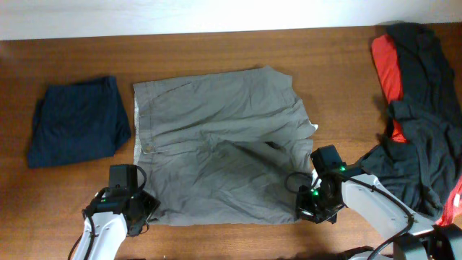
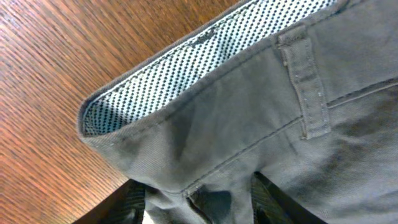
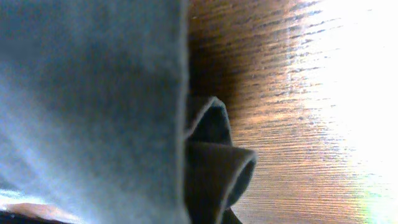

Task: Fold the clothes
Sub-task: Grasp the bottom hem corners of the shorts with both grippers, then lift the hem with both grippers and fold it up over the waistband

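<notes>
Grey-khaki shorts (image 1: 216, 144) lie flat, unfolded, on the worktop (image 1: 72, 50), the right end effector (image 1: 309, 209) closed, seemingly on their hem, the left end effector (image 1: 143, 207) at the waistband, its grip unclear

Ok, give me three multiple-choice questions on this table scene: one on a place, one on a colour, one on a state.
1. The navy garment lies: A on the shorts; B left of the shorts; C across an arm.
2. The waistband lining is: A red; B plain black; C white with dark dots.
3. The shorts are: A spread on the table; B balled up; C hanging off the edge.
Key: B, bare wood separates them overhead; C, the left wrist view shows it; A, they lie open overhead.
</notes>
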Robot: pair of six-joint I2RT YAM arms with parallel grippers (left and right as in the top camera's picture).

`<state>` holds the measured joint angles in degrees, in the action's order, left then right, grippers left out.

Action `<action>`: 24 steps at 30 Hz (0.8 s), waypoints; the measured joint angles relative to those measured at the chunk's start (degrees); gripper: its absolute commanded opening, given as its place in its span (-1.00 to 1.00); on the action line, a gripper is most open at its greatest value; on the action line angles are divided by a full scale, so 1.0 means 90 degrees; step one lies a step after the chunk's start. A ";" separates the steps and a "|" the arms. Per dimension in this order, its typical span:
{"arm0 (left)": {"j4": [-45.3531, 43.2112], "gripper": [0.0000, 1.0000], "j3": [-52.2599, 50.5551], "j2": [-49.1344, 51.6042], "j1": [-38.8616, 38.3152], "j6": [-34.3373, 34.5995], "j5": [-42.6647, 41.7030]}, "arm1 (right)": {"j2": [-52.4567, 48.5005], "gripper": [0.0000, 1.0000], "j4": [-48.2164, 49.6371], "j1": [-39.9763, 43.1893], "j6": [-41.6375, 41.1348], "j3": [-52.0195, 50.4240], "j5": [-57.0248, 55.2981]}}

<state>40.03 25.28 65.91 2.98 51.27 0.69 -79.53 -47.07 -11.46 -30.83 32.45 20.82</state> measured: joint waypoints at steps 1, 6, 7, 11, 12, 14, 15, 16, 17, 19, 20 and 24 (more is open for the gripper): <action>0.0000 0.08 0.0000 0.0002 0.0000 0.0000 -0.0002 | 0.0000 -0.86 -0.0002 0.0000 -0.0002 0.0000 0.0000; 0.0027 0.10 0.0000 0.0005 0.0007 0.0000 -0.0092 | 0.0000 -0.85 -0.0007 0.0000 0.0000 0.0000 0.0000; 0.0034 0.10 0.0000 0.0005 0.0007 0.0000 -0.0124 | 0.0000 -0.85 -0.0015 0.0000 0.0000 0.0000 0.0000; 0.0022 -0.69 -0.0007 0.0005 0.0005 0.0097 -0.0080 | 0.0000 -0.85 -0.0034 0.0000 0.0000 0.0000 0.0000; -0.0005 -0.99 -0.0024 0.0012 0.0005 0.0138 -0.0041 | 0.0000 -0.85 -0.0044 0.0000 -0.0002 0.0000 0.0000; -0.0087 -0.99 -0.0063 0.0012 0.0007 0.0209 -0.0027 | 0.0000 -0.85 -0.0049 0.0000 0.0002 0.0000 0.0002; -0.0146 -0.99 -0.0080 0.0012 0.0005 0.0189 -0.0022 | 0.0000 -0.85 -0.0049 0.0000 0.0002 0.0000 0.0002; -0.0158 -0.99 -0.0080 0.0010 0.0005 0.0185 -0.0022 | 0.0000 -0.85 -0.0049 0.0000 0.0002 0.0000 0.0005; -0.0160 -0.99 -0.0080 0.0010 0.0005 0.0170 -0.0022 | 0.0000 -0.88 -0.0049 0.0000 -0.0002 0.0000 0.0005; -0.0148 -0.99 -0.0078 0.0012 0.0005 0.0090 -0.0024 | 0.0000 -0.92 -0.0051 0.0000 0.0002 0.0000 0.0005; -0.0080 -0.99 -0.0046 0.0017 0.0005 0.0032 -0.0039 | 0.0000 -0.92 -0.0053 0.0000 0.0005 0.0002 0.0005; 0.0923 -0.99 0.0549 0.0075 0.0005 -0.0571 -0.0131 | 0.0170 -0.92 -0.0420 0.0265 0.0007 0.0243 -0.0015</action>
<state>48.34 30.22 66.59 3.03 46.13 -0.49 -78.00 -50.85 -9.08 -30.76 34.63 20.69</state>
